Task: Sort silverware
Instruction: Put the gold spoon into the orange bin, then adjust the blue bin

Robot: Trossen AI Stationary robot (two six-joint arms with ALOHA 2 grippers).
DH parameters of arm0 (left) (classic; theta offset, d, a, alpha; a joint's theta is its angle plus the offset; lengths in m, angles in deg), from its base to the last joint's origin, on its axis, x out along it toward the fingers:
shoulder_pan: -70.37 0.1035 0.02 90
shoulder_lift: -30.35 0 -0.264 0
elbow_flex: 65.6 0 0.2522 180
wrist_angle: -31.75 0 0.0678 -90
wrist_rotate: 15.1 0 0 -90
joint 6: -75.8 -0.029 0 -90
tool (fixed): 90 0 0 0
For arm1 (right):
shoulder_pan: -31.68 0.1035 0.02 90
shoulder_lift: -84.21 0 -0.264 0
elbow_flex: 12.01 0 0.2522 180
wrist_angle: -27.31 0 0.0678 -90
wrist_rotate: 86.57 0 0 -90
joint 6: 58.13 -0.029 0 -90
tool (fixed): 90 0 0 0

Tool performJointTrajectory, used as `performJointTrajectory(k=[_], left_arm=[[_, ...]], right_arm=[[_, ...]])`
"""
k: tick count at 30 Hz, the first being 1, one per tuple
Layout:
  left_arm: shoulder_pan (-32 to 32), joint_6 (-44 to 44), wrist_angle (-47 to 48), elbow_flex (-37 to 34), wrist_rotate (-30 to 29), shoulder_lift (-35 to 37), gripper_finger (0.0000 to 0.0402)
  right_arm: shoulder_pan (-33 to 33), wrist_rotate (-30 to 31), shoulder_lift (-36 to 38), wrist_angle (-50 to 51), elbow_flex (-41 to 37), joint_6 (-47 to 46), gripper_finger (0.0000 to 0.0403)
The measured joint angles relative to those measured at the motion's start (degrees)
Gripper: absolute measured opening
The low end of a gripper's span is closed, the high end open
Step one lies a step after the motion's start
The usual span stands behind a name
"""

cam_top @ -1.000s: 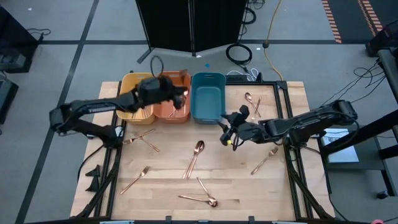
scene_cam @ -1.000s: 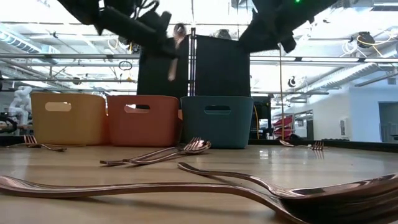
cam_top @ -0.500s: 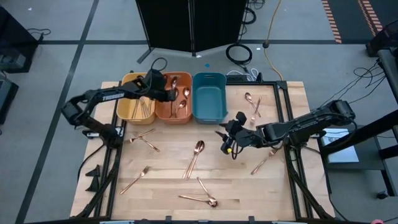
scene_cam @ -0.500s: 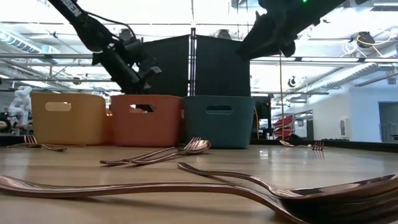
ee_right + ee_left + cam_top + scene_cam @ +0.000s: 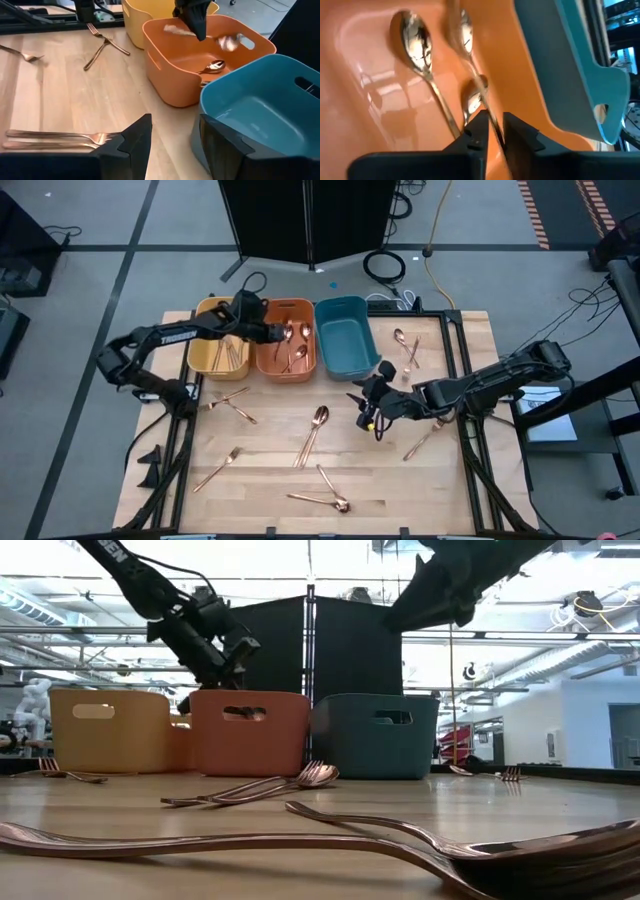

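Copper spoon (image 5: 472, 97) first: its handle runs right under my left claw (image 5: 492, 117), over the floor of the orange bin (image 5: 262, 365); whether that claw is pinching it or not, I cannot tell; two more spoons (image 5: 417, 37) lie on the bin floor just ahead of the claw. Just behind the claw, in the yellow bin (image 5: 200, 330), a few slim pieces (image 5: 230, 355) already lie, too small for me to name. Beyond the orange bin, away from the claw, stands the teal bin (image 5: 345, 305), and I see nothing in it.

So I judge the sorting begun but far from finished; most of the silverware lies loose on the table (image 5: 270, 450). My right claw (image 5: 368, 408) hangs spread and empty over the boards near the teal bin's front corner; just past its tips lie a spoon and a fork side by side. Behind the right claw lies a fork (image 5: 425, 438); off to its side by the teal bin, a spoon and fork (image 5: 405, 345). Well apart from either claw are crossed forks (image 5: 228, 402), a single fork (image 5: 217, 468) and a small heap (image 5: 325, 492) at the near edge.

Left to do, as I reckon: every one of those, and whatever belongs in teal.
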Motion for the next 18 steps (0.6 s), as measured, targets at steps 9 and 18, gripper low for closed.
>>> performJointTrajectory(k=[9, 18], left_arm=[[-0.02, -3.93, 0.63, 5.04, -2.19, 5.82, 0.0094], [-3.67, -24.19, 2.1, 9.93, -5.83, 20.55, 0.0095]], right_arm=[[-1.16, 1.6, 1.97, 0.88, 0.0, -0.32, 0.0157], [-10.08, 6.13, 10.34, 17.67, 0.0, -10.92, 0.0157]])
